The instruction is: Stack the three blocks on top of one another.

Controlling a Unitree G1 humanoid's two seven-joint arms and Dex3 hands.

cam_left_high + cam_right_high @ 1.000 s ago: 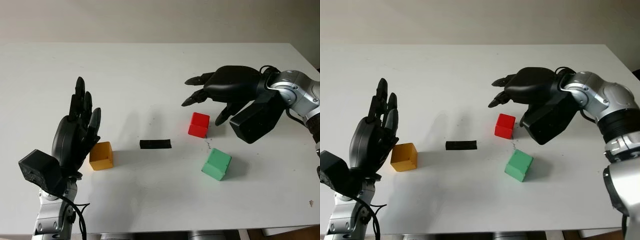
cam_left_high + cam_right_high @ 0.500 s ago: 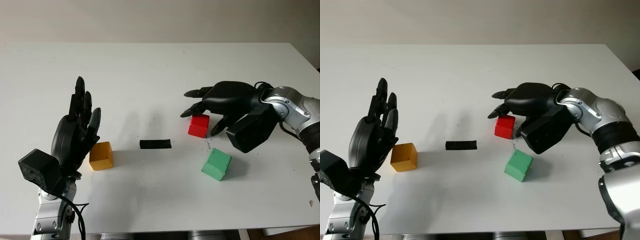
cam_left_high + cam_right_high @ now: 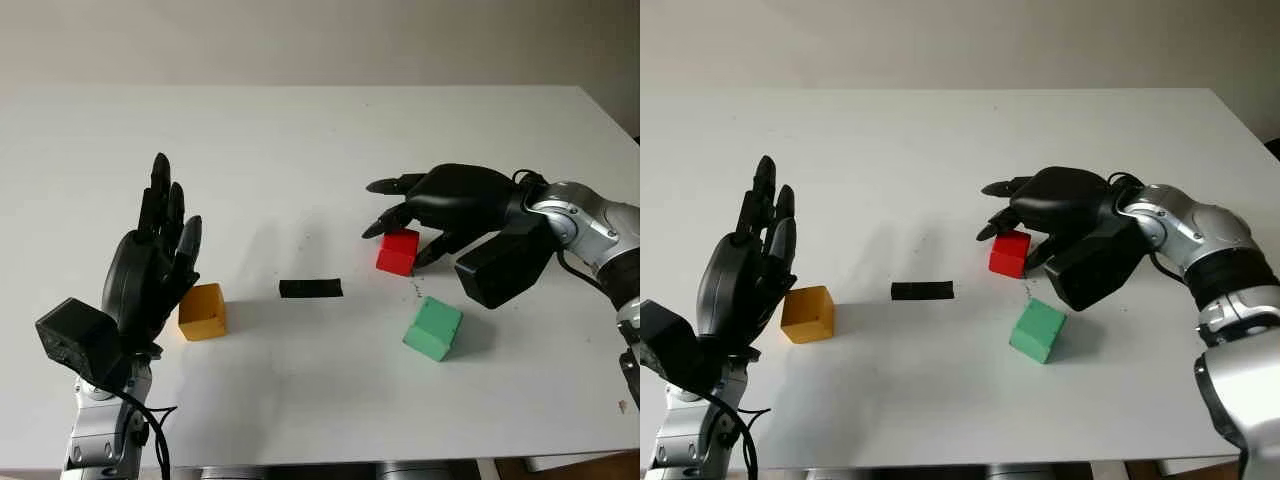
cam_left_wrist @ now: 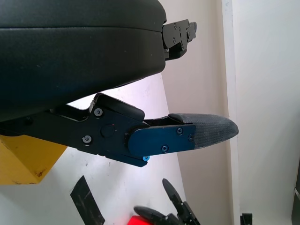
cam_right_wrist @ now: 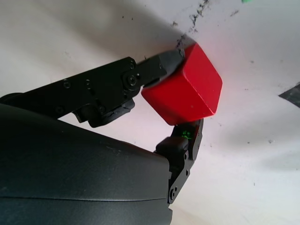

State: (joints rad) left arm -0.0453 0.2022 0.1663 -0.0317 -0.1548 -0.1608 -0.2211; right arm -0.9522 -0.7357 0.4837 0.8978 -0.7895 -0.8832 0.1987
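On the white table a red block sits right of centre. My right hand reaches over it from the right. In the right wrist view its fingers press on opposite sides of the red block, which stands on the table. A green block lies just in front of it, turned at an angle. At the left, a yellow block sits on the table. My left hand is open and held upright beside the yellow block, not touching it.
A short strip of black tape lies on the table between the yellow and red blocks. The table's right edge is near my right forearm, and its front edge runs along the bottom.
My right hand came down and toward me from behind the red block, and its fingers closed on the block. The left hand and the other blocks have not moved.
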